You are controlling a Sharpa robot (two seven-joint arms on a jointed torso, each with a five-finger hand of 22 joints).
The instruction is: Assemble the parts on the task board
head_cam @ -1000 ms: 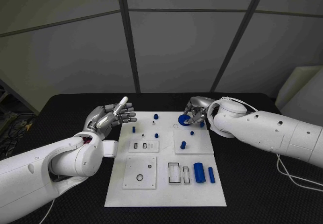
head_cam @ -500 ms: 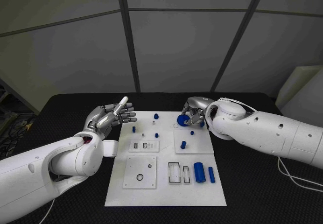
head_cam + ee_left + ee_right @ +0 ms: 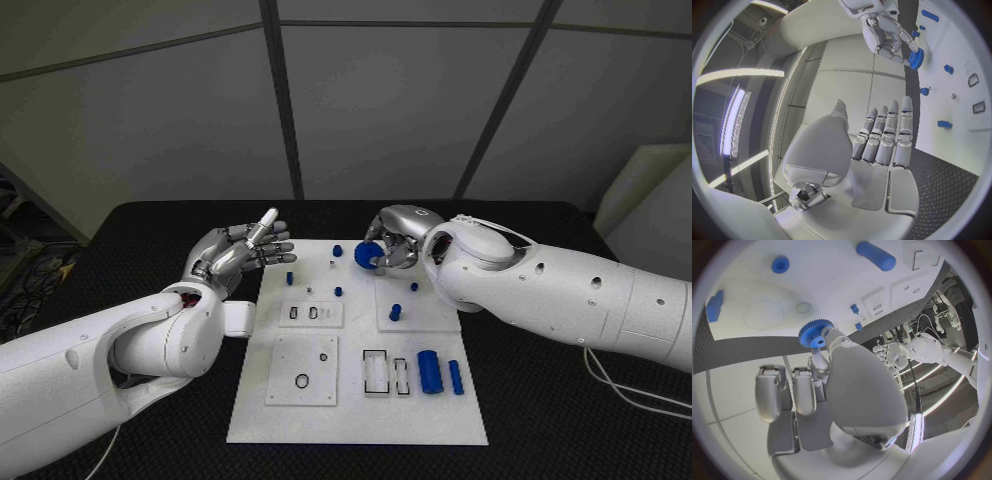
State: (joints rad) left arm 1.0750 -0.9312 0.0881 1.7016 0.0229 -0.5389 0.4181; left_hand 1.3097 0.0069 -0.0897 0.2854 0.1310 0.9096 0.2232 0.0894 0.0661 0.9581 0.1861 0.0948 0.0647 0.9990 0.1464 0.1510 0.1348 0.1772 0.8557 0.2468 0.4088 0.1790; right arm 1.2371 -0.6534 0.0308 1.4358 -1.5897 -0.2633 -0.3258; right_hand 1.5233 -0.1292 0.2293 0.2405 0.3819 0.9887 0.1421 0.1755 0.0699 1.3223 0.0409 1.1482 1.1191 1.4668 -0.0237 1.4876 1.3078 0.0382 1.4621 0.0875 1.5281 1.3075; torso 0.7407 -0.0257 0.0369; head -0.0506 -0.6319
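Right hand: the right hand [image 3: 395,238] hangs over the far middle of the task board [image 3: 358,420], fingers curled round a blue gear [image 3: 368,254], which it pinches at the fingertips.
Grip seen from the wrist: in the right wrist view the blue gear [image 3: 815,333] sits at the fingertips [image 3: 819,358], its toothed rim and centre hole facing the board, clear of the surface.
Left hand: the left hand [image 3: 235,250] is held up at the left far edge of the board, fingers apart and mostly straight, holding nothing; the left wrist view shows its fingers [image 3: 891,134] extended and empty.
Gear, handling: judged from its look, a small, light, rigid plastic piece; the teeth give purchase, so the rim is the sensible place to hold it, leaving the bore free for a post.
Slip risk: a shallow fingertip pinch on a thin disc could let it tilt, so it likely wants to be kept level when lowered.
Nearby parts: short blue pegs [image 3: 338,250] stand on the far part of the board just beside the gear; a larger blue cylinder [image 3: 428,365] and a slimmer blue rod [image 3: 454,375] lie near the right near corner.
Change from a second ago: the right hand with the gear has moved leftward across the far end of the board, from the right block toward the centre pegs.
Unchanged: the left hand keeps the same raised pose, and the parts on the board lie as they did.
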